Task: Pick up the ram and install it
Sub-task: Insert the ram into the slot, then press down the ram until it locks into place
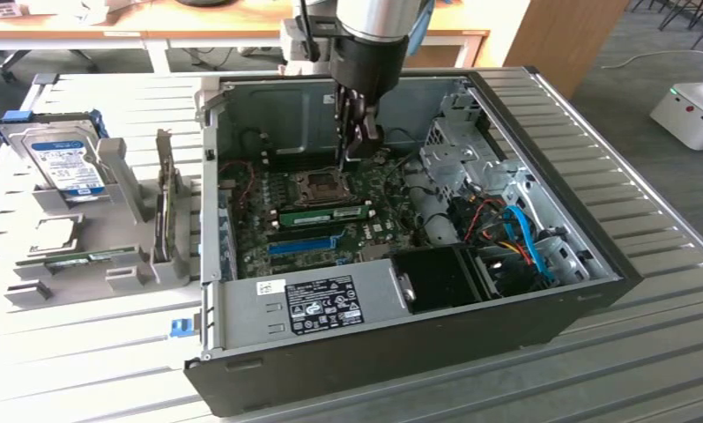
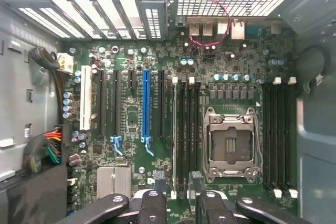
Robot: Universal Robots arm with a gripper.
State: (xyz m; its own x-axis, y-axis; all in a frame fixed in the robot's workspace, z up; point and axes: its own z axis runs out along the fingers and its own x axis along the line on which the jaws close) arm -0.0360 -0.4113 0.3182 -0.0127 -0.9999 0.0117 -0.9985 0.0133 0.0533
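Note:
The ram, a green stick with a white label, stands in a memory slot of the motherboard, beside the empty CPU socket. In the wrist view the ram shows edge-on in the slot furthest from the CPU socket. My gripper hangs inside the open computer case, a little above the socket and the slots, touching neither. Its black fingers stand apart and the gripper is open with nothing between them.
A grey fixture on the exterior view's left carries a silver hard drive with a blue label, a second green stick lying flat and an upright card. Case walls, cables and a black fan shroud crowd the exterior view's right.

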